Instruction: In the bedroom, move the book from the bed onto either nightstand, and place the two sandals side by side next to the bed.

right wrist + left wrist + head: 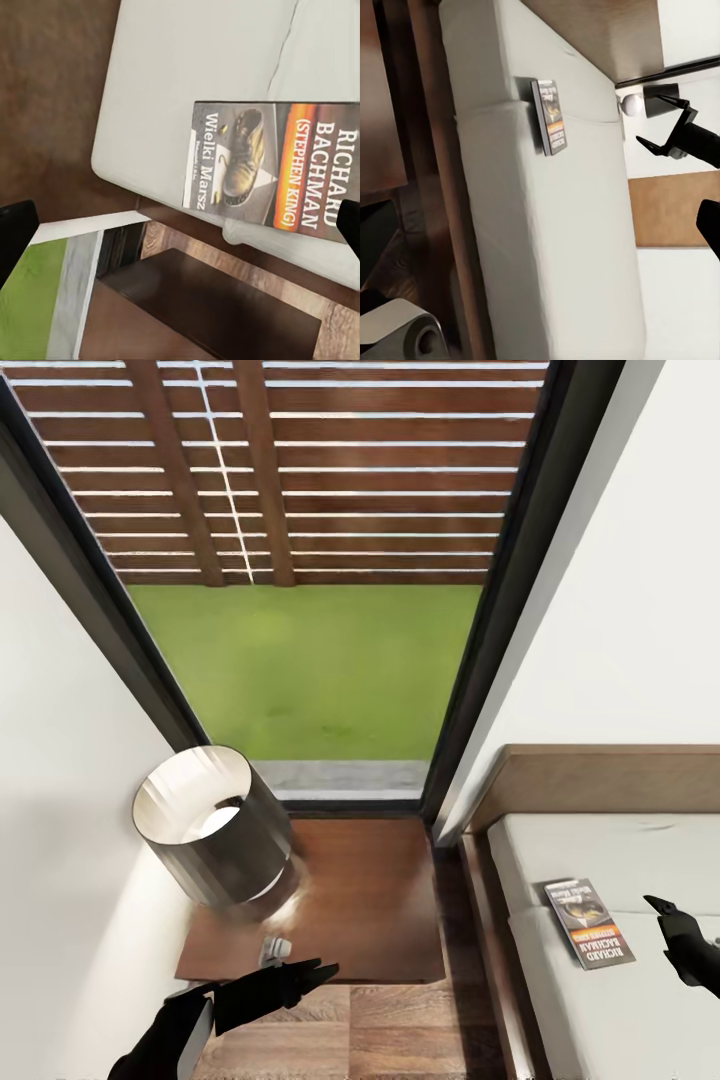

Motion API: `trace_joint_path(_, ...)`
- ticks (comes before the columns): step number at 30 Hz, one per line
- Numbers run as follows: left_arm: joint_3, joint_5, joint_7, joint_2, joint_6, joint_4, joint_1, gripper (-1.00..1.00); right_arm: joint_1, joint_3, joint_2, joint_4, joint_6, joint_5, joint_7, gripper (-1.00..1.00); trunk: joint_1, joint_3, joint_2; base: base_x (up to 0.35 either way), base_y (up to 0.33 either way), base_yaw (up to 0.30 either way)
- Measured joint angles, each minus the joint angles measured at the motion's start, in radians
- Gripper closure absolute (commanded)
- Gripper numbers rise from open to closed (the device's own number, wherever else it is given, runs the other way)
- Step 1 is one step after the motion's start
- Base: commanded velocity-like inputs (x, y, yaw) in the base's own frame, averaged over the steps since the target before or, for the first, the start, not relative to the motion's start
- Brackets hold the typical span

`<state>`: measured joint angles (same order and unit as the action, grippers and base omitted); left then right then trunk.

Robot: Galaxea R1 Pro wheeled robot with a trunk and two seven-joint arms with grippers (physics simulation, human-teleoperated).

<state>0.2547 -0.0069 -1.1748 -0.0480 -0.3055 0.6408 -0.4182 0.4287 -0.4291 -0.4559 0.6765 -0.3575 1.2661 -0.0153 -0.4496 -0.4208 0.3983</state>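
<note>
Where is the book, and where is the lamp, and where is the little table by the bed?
book (590,922): head view, middle of its cover, lying on the mattress.
lamp (215,830): head view, side of its dark round shade.
nightstand (370,905): head view, bare part of its brown wooden top.

A grey drum-shaded lamp (215,828) stands lit; beyond, green grass (310,670), perhaps a slatted fence (300,470).

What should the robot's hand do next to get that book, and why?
Probably lower the right gripper a little onto the book. The book lies flat on the bed near its edge. The gripper is open and hangs just beside it, not touching yet. The nightstand with the lamp waits close by.
</note>
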Motion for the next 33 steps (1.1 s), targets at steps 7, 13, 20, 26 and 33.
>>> trace_joint_path(7, 0.000, 0.000, 0.000, -0.001, 0.000, 0.000, 0.000, -1.00, 0.000, 0.000, 0.000, 0.000, 0.000, 0.000, 0.000, -1.00, 0.000, -0.011, 0.000, 0.000, 0.000, 0.000)
trace_joint_path(13, 0.000, 0.000, 0.000, -0.001, 0.000, 0.000, 0.000, -1.00, 0.000, 0.000, 0.000, 0.000, 0.000, 0.000, 0.000, -1.00, 0.000, -0.020, 0.000, 0.000, 0.000, 0.000)
trace_joint_path(20, 0.000, 0.000, 0.000, -0.001, 0.000, 0.000, 0.000, -1.00, 0.000, 0.000, 0.000, 0.000, 0.000, -0.001, 0.000, -1.00, 0.000, -0.031, 0.000, 0.000, 0.000, 0.000)
trace_joint_path(26, 0.000, 0.000, 0.000, -0.002, 0.000, 0.000, 0.000, -1.00, 0.000, 0.000, 0.000, 0.000, 0.000, 0.000, -0.001, -1.00, 0.000, -0.041, 0.000, 0.000, 0.000, 0.000)
trace_joint_path(33, 0.000, 0.000, 0.000, -0.002, 0.000, 0.000, 0.000, -1.00, 0.000, 0.000, 0.000, 0.001, -0.001, 0.000, -0.002, -1.00, 0.000, -0.052, 0.000, 0.000, 0.000, 0.000)
